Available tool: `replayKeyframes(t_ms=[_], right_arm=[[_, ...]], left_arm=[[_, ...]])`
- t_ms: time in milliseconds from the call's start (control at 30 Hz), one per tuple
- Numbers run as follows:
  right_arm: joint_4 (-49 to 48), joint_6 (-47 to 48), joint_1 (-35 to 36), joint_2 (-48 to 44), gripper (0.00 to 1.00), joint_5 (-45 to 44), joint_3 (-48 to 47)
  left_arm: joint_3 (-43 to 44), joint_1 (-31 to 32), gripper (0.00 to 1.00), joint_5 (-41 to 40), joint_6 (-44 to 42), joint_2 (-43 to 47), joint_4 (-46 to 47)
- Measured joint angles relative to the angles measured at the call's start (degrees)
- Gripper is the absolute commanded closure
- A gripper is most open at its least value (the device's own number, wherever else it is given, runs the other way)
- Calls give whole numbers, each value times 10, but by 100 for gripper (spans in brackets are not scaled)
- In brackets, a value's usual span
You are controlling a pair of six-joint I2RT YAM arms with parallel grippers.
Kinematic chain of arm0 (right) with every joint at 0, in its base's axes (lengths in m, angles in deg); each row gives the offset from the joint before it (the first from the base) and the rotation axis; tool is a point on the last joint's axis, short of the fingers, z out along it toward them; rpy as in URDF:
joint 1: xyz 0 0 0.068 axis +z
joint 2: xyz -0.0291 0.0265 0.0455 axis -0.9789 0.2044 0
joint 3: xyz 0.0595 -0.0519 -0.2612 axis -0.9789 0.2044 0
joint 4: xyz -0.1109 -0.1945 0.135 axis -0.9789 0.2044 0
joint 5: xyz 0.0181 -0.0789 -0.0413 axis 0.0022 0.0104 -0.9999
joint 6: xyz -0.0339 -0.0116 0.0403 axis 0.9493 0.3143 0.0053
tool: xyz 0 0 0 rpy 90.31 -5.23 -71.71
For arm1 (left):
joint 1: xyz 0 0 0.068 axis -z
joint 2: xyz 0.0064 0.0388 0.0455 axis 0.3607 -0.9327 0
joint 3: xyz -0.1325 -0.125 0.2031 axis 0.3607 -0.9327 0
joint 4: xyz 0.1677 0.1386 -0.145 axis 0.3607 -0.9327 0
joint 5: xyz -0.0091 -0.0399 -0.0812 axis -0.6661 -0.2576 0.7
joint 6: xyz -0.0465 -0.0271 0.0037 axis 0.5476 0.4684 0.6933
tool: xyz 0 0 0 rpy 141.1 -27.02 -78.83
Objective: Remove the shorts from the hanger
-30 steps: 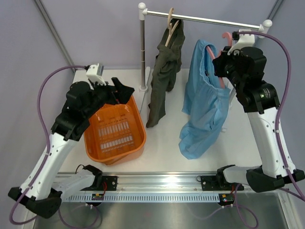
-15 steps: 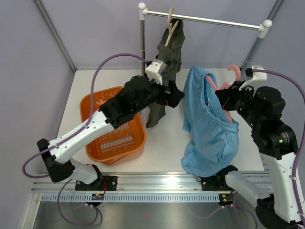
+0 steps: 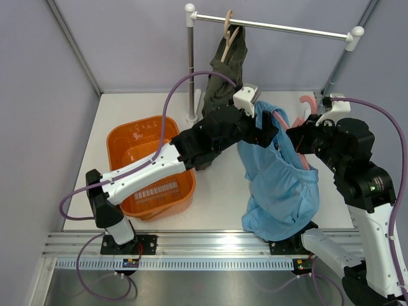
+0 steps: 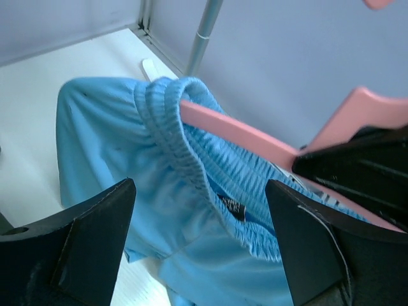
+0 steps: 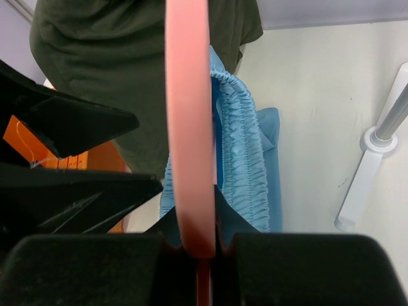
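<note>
The light blue shorts [image 3: 280, 185] hang from a pink hanger [image 3: 308, 104] that my right gripper [image 3: 294, 135] holds off the rail, shut on the hanger's arm [image 5: 189, 127]. My left gripper [image 3: 266, 127] is open at the shorts' elastic waistband [image 4: 191, 159], its fingers [image 4: 83, 236] spread on either side of the cloth without holding it. The pink hanger arm [image 4: 242, 137] runs inside the waistband. The dark olive-green shorts [image 3: 224, 70] hang on a wooden hanger [image 3: 228, 29] on the rail behind.
An orange basket [image 3: 127, 137] sits on the white table at the left, under my left arm. The rail [image 3: 274, 25] spans the back on two posts [image 3: 190, 64]. The blue shorts' hem trails onto the table by the front rail.
My left arm swung from over the basket across to the blue shorts' waistband. My right gripper took the pink hanger off the rail and lowered it toward the front.
</note>
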Motion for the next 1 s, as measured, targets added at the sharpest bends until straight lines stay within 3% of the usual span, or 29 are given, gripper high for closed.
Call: replayKeyframes(t_ms=[367,500,633,667,767,833,1000], right_arm=[[3,0,0,4,100,6,-10],[4,0,0,5,100,9,-16],[6,0,0,7,100,10,-16],[7,0,0,8,100,10,-16],[9,0,0,10,100,12,-16],[8,-1,0,10,100,14,-17],[8,-2,0,9,100,25,-29]], left_arm=[[43,-1,26,-37,-10,-63,3],[48,-1,39,-50,-17,-81,-9],[49,-1,66,-61,-22,-86,-16],[50,0,78,-64,-24,-86,-17],[57,0,95,-77,-37,-86,-18],[71,-3,100,-85,-42,-89,-26],[138,-35,100,-86,-45,-117,-38]])
